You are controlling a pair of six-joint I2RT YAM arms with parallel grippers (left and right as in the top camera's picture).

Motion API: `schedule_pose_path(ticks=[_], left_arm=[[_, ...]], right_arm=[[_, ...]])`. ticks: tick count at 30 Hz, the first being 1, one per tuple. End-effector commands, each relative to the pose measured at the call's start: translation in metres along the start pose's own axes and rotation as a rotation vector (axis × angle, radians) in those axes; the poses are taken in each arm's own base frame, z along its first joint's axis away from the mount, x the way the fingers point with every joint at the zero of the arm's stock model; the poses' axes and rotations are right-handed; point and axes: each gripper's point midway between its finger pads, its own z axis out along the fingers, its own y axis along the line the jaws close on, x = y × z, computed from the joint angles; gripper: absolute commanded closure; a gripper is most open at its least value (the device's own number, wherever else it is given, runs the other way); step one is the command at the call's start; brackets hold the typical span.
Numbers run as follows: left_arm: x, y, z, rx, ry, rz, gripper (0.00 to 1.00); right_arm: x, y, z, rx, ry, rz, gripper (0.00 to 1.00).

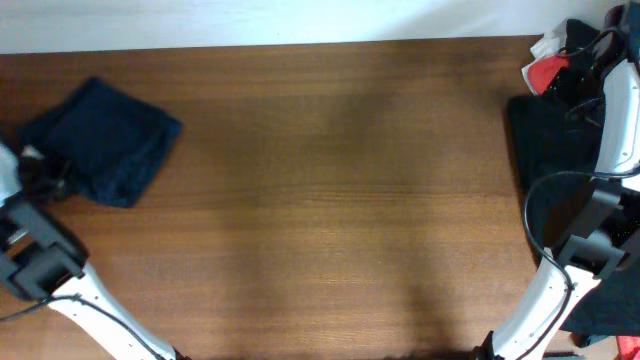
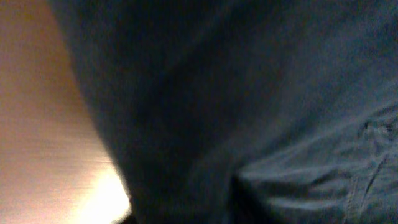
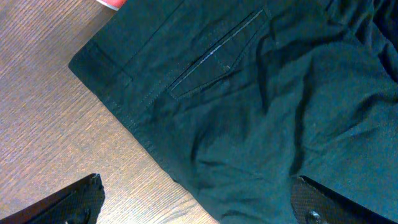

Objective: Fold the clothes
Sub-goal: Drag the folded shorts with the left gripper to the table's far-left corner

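A folded dark blue garment (image 1: 105, 140) lies on the wooden table at the far left. My left gripper (image 1: 42, 176) is at its left edge. The left wrist view is filled with blurred dark blue cloth (image 2: 261, 106), and its fingers do not show. A black garment (image 1: 545, 140) with a welt pocket (image 3: 217, 56) lies spread at the right edge. My right gripper (image 3: 205, 208) is open and empty just above that garment's edge, one finger over bare wood, the other over the cloth. In the overhead view it (image 1: 572, 88) is dark against the black garment.
A red and white item (image 1: 545, 70) lies at the back right beside the black garment, with black cables over it. More dark cloth (image 1: 610, 300) hangs at the right front edge. A white wall runs along the back.
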Motion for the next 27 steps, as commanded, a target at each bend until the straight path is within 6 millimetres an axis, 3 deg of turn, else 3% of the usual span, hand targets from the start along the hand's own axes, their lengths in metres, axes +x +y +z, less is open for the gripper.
schedule_pose_path(ticks=[1,2,4,6,9,10,13,16,18,22,25,27], left_arm=[[-0.013,0.027,-0.012,0.073,0.002,-0.133,0.38],[-0.010,0.026,-0.012,0.077,0.013,-0.134,0.31],[-0.004,0.014,-0.008,0.076,0.027,-0.110,0.30],[0.003,-0.011,0.000,0.076,0.026,-0.054,0.78],[0.008,-0.052,0.013,0.095,-0.006,-0.048,0.96],[0.004,-0.075,0.020,0.094,-0.070,-0.009,0.96],[-0.012,-0.098,0.030,0.058,-0.212,0.046,0.97],[-0.007,-0.121,0.049,0.114,-0.246,-0.010,0.96],[-0.013,-0.118,0.050,0.106,-0.270,-0.019,0.96],[-0.047,-0.062,0.033,0.085,-0.299,-0.147,0.96],[-0.042,-0.066,0.037,0.095,-0.288,-0.223,0.96],[-0.042,-0.092,0.043,0.149,-0.325,-0.217,0.89]], right_arm=[[-0.004,0.000,-0.007,0.001,-0.021,0.013,0.01],[-0.004,0.000,-0.007,0.001,-0.021,0.012,0.01],[-0.004,0.000,-0.007,0.001,-0.021,0.012,0.01],[-0.004,0.000,-0.007,0.001,-0.021,0.013,0.01],[-0.004,0.000,-0.007,0.001,-0.021,0.013,0.01],[-0.004,0.000,-0.007,0.001,-0.021,0.012,0.01],[-0.004,0.000,-0.007,0.001,-0.021,0.013,0.01],[-0.004,0.000,-0.007,0.001,-0.021,0.012,0.01],[-0.004,0.000,-0.007,0.001,-0.021,0.012,0.01],[-0.004,0.000,-0.007,0.001,-0.021,0.013,0.01],[-0.004,0.000,-0.007,0.001,-0.021,0.013,0.01],[-0.004,0.000,-0.007,0.001,-0.021,0.012,0.01]])
